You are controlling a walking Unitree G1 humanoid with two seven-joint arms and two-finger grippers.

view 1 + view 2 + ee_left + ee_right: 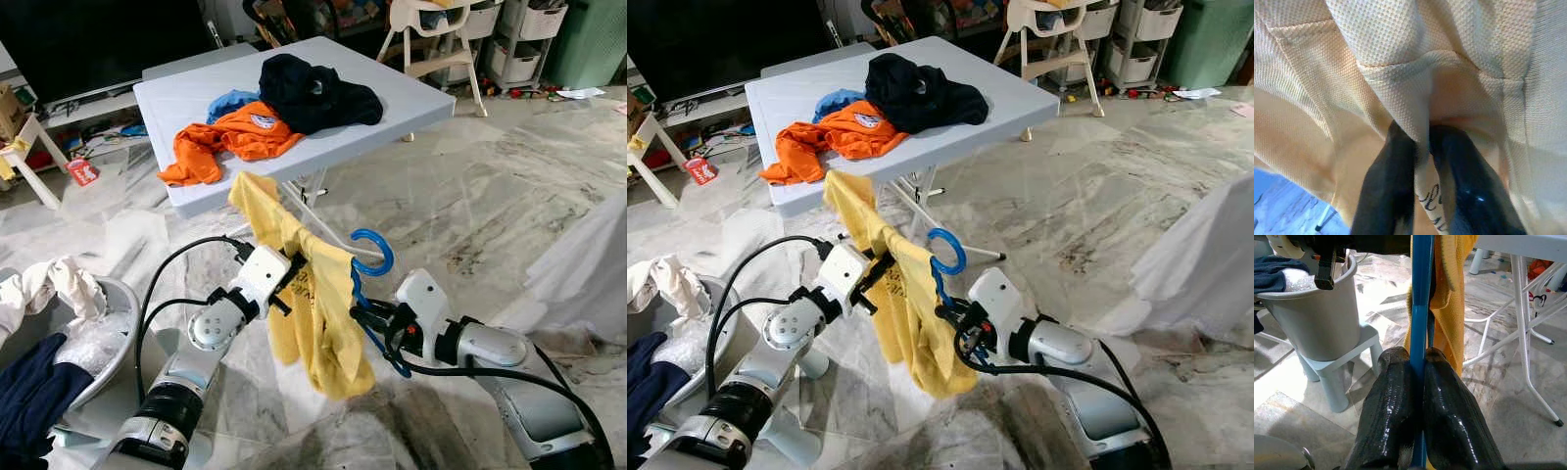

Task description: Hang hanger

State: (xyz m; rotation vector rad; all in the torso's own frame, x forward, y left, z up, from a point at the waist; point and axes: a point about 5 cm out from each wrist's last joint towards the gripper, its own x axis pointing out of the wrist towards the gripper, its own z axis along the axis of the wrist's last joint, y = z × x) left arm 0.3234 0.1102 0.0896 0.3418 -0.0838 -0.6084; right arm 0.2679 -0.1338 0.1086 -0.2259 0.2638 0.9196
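Both grippers are clamped shut in mid-air before the table's [411, 103] front edge, the right gripper [1418, 369] on the blue hanger [375, 257] and the left gripper [1422, 147] on the yellow shirt [313, 313] draped over it, while other clothes [284, 108] are piled on the table.

Hanger [376, 257]: blue. Draped shirt [315, 313]: yellow. Table [411, 103]: white, bearing orange [235, 137] and black [313, 93] garments.
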